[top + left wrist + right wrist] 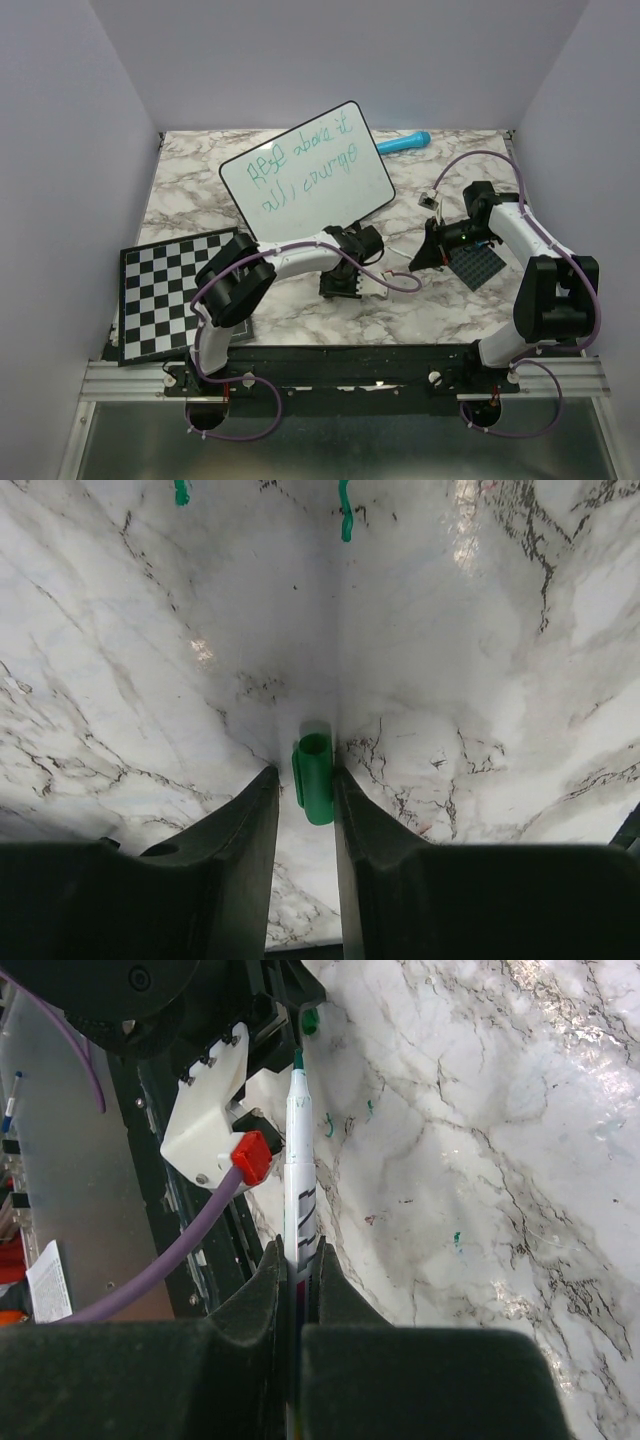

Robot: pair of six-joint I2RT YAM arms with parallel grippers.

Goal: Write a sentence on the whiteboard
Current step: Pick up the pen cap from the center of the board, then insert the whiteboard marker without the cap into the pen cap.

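Where the veined marble bench [190, 190] nears its far edge, the whiteboard [345, 192] sits askew, a smooth rounded rectangle bearing the sentence [300, 168] in two loopy green lines. In front of the whiteboard, the left claw [305, 777] closes on a green tubular cap [314, 780]. Further right, the right claw [298, 1250] clamps a slim white marker [297, 1150].

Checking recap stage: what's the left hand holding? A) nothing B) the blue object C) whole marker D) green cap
A: in the left wrist view, the green cap sits between the closing fingers of the left hand, not yet held, while the uncapped marker is in the right hand.
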